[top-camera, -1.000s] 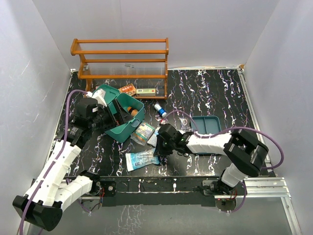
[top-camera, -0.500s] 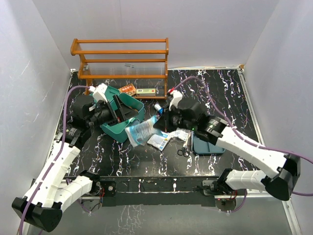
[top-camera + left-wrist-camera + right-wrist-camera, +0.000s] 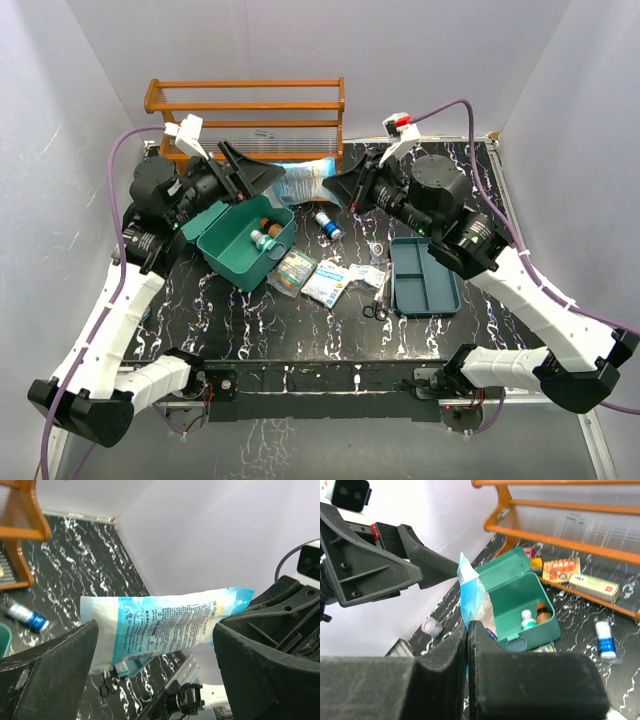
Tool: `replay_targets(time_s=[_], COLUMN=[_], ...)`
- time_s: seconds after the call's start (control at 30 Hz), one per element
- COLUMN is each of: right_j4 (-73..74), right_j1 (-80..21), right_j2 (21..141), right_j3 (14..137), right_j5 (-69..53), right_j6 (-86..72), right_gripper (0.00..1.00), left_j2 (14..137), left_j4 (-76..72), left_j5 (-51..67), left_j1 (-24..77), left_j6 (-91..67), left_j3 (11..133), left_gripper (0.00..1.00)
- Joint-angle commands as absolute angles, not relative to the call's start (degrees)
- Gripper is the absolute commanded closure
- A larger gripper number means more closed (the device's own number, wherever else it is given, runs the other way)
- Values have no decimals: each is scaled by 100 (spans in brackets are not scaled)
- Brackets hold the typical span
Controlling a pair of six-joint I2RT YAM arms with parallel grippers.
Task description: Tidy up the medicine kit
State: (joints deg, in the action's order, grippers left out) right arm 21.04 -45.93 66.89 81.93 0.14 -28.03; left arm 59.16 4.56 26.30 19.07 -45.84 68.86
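Left of centre, above the table (image 3: 220, 310), the left hand (image 3: 268, 180) is up high, fingers spread wide, gripping nothing. Below it the medicine kit (image 3: 240, 262) sits on the table, lid open, two small bottles (image 3: 262, 235) inside. In mid-air at centre is a blue-white pouch (image 3: 305, 180), its free end pointing into the left hand's gap; contact unclear. The right hand (image 3: 340, 187) is pinched tight on the pouch's other end. Sachets (image 3: 330, 282) and scissors (image 3: 375, 310) lie right of the kit. Further right the insert tray (image 3: 425, 285) lies flat, apart from the box.
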Motion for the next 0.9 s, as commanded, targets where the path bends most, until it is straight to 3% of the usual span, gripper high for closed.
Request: replay_targets(time_s=[0.0, 0.27, 0.5, 0.87], right_j4=[1280, 1205, 877, 203], right_j1=[-4545, -4540, -4544, -4543], right_j2=[6587, 6233, 6074, 6022], right_j3=[8697, 8738, 8506, 8003], right_j5=[368, 469, 182, -47], right_j6=[-2610, -2677, -3008, -3501], right_gripper=[100, 100, 100, 100], left_j2=[6104, 6350, 6247, 6075], left_j4=[-144, -571, -2367, -2681], left_j5=[2798, 3407, 4804, 4927], left_j1=[1823, 1679, 1679, 1675], left_j6=[-4594, -4721, -5620, -5924], left_j3=[7401, 7578, 7221, 7158], left_gripper=[5, 13, 26, 49])
